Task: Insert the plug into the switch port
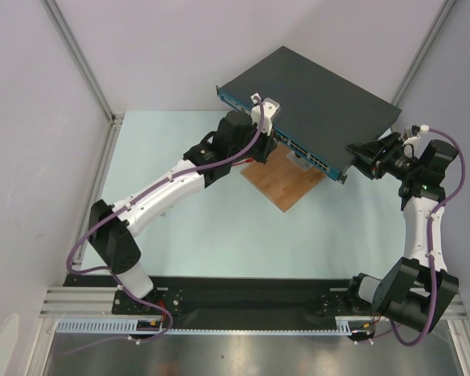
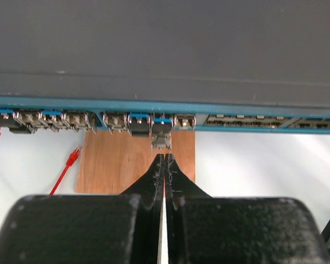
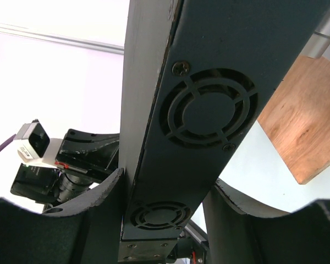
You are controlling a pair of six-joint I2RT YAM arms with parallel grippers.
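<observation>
Starting at your left tool (image 2: pixel 164 160), you find its fingers (image 2: pixel 179 184) pressed almost together, only a sliver of light between them and nothing gripped. Their tips sit just behind the plug (image 2: pixel 161 141), a small metal body poking out of a port in the blue front strip (image 2: pixel 247 108) of the switch (image 2: pixel 165 49); whether they touch it you cannot tell. Your right tool (image 3: pixel 168 177) is clamped on the switch's end, one finger against each broad face, beside the round fan vents (image 3: pixel 208 114). The switch is held up above the far side of the tabletop (image 1: pixel 204 227), its front strip over a wooden board (image 2: pixel 121 165), and a thin red cable (image 2: pixel 66 168) lies just beside that board.
</observation>
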